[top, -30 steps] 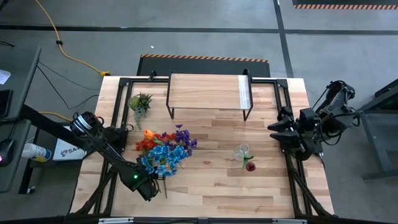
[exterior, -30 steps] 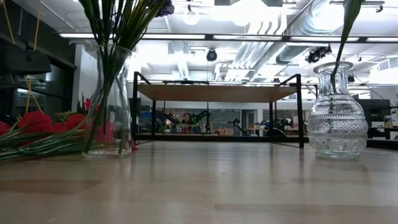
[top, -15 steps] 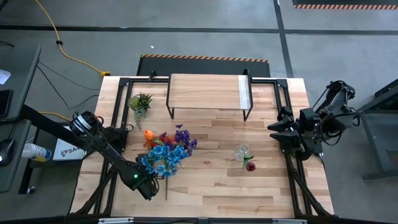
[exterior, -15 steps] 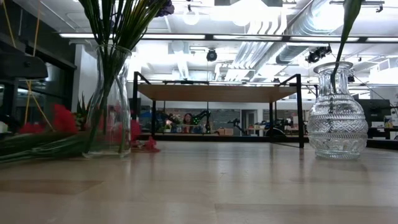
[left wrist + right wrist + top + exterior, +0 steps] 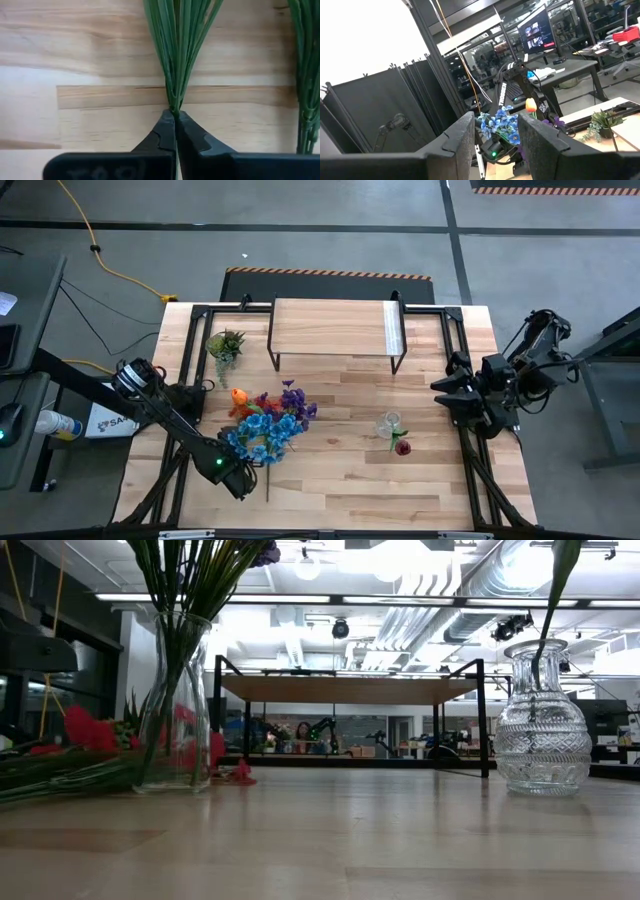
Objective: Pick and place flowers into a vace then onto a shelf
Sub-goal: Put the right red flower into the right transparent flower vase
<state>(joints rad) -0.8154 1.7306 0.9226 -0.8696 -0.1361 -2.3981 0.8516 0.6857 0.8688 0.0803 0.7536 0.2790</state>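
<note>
Light-wood shelf (image 5: 336, 327) serves as the reference landmark and stands at the far edge of the table (image 5: 430, 480).

High view: the flowers (image 5: 266, 423) lie on the table nearer the camera-side edge than the shelf, off its left end, blooms toward the shelf and stems pointing away. The left gripper (image 5: 247, 471) sits at the stem ends, farther again from the shelf. A small spiky green plant (image 5: 225, 343) stands just left of the shelf. A clear vase (image 5: 392, 426) holding one red bloom stands in front of the shelf's right end. The right gripper (image 5: 447, 391) waits at the table's right edge, off the shelf's right end.

Low view: the shelf (image 5: 346, 689) is in the background; a tall glass vase (image 5: 176, 710) with green stems stands left of it and a ribbed glass vase (image 5: 542, 725) right of it. Red blooms (image 5: 88, 730) lie low at far left.

Left wrist view: the fingers (image 5: 161, 136) are pressed together on the green stem bundle (image 5: 178, 50) (no gap visible).

Right wrist view: the fingers (image 5: 462, 131) stand apart, nothing between them; the flowers (image 5: 502, 125) show beyond.
</note>
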